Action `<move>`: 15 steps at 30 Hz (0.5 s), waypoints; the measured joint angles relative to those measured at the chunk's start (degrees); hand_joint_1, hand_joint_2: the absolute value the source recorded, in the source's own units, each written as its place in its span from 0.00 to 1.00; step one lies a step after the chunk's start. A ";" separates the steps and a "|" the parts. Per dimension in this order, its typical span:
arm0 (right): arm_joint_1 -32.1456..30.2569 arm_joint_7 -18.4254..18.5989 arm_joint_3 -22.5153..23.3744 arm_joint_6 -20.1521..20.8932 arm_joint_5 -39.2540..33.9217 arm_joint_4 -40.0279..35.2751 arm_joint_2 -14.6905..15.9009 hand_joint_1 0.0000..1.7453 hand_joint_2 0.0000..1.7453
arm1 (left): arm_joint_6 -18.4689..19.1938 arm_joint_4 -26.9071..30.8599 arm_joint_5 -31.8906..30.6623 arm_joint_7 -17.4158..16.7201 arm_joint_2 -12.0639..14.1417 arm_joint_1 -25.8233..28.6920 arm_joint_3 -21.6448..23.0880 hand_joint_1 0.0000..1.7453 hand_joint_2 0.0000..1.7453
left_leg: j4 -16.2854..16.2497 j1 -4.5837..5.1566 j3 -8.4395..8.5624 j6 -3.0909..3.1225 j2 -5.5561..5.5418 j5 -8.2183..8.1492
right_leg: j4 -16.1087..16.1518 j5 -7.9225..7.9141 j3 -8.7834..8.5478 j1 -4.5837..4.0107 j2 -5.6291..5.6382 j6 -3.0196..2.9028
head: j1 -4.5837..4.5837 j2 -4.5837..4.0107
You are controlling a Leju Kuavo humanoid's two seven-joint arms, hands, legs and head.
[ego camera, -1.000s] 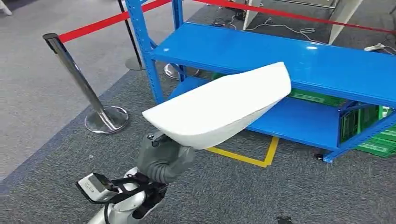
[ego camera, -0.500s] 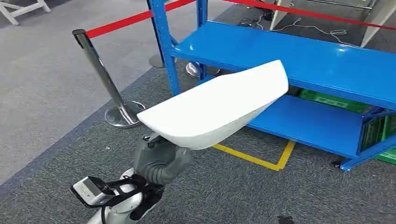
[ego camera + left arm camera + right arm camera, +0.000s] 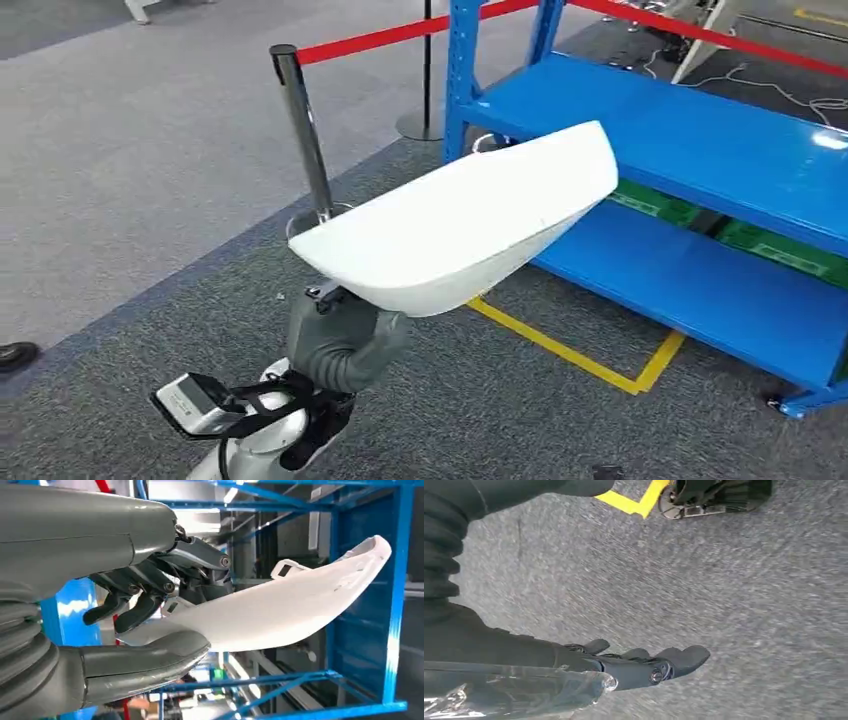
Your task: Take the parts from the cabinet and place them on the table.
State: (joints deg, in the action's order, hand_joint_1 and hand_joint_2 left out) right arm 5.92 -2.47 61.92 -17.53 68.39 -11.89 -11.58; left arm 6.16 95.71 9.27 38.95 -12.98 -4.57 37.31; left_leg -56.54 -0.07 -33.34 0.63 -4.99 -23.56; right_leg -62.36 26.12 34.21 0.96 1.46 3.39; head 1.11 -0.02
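The left hand (image 3: 340, 340), thumb under and fingers over, clamps one end of the white moulded part (image 3: 460, 225), cantilevered in front of the blue cabinet (image 3: 700, 150): seemingly light, stiff, smooth; the right hand (image 3: 644, 667) hangs open, empty.

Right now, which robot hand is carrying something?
The left hand is: it grips the white part from beneath. The right hand hangs above the carpet, holding nothing.
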 joint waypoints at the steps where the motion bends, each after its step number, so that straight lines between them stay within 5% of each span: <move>1: 0.01 0.00 0.00 0.02 -0.02 0.00 0.00 0.00 1.00 | 0.00 0.00 0.13 0.00 0.00 -0.03 0.02 0.93 1.00 | -0.15 0.11 -0.21 -0.39 -0.50 -0.04 | 2.82 0.51 -1.43 0.29 2.63 -0.05 | 0.02 0.00; 5: 0.10 0.04 0.04 0.06 -0.13 0.00 0.00 0.00 1.00 | 0.00 0.00 0.33 0.00 0.09 -0.09 0.05 0.93 1.00 | -0.07 -0.21 -1.19 -1.90 -2.49 0.72 | 3.26 0.17 -1.50 -0.10 1.28 -1.25 | 0.09 0.00; 6: 0.13 0.04 0.07 0.13 -0.15 0.00 -0.04 0.00 1.00 | 0.04 0.02 0.33 0.00 0.13 -0.07 0.05 0.93 1.00 | -0.20 -0.26 -1.30 -2.08 -2.22 0.45 | 3.63 -0.14 -1.59 0.31 0.55 -1.79 | 0.09 0.00; 7: 0.21 -0.02 0.07 0.22 -0.15 0.00 -0.04 0.00 1.00 | 0.07 0.02 0.37 0.00 0.15 -0.12 0.04 0.93 1.00 | -1.55 0.20 -1.89 -2.44 0.99 -0.75 | 3.71 -0.21 -1.61 0.21 0.11 -2.02 | 0.35 0.00; 8: 0.18 -0.02 0.07 0.28 -0.15 0.00 -0.07 0.00 1.00 | 0.11 0.02 0.37 0.00 0.15 -0.21 0.11 0.93 1.00 | -4.84 0.16 -3.54 -2.78 2.92 -2.84 | 3.71 -0.17 -1.56 0.15 -0.49 -2.35 | 0.90 0.00; 11: -0.23 0.18 0.15 0.31 -0.20 0.00 0.00 0.00 1.00 | 0.15 0.02 0.61 0.00 0.33 -0.06 0.26 0.93 1.00 | -17.72 0.03 -9.90 -3.16 4.24 -8.01 | 3.70 -0.07 -1.42 -0.01 -3.03 -2.55 | 0.87 0.00; 13: -0.10 0.24 0.22 0.31 -0.22 0.00 0.02 0.00 1.00 | 0.15 0.02 0.68 0.00 0.42 0.15 0.29 0.93 1.00 | -15.92 0.03 -8.87 -3.00 4.31 -5.57 | 3.70 -0.03 -1.45 -0.07 -4.45 -2.55 | 0.92 0.00; 15: 0.09 0.24 0.24 0.31 -0.22 0.00 0.02 0.00 1.00 | 0.24 0.02 0.72 0.00 0.44 0.14 0.33 0.93 1.00 | -7.15 0.19 -3.98 -2.48 5.68 -1.12 | 3.70 0.06 -1.68 -0.15 -5.65 -2.43 | 0.90 0.00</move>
State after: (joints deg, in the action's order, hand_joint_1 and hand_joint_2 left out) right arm 6.01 -2.23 62.16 -17.22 68.17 -11.89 -11.56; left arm 6.40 95.73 9.99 38.95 -12.55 -4.43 37.64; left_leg -63.69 0.13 -37.31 -1.85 0.69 -24.68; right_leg -58.66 26.19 32.53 0.81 -4.18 0.96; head 2.01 -0.02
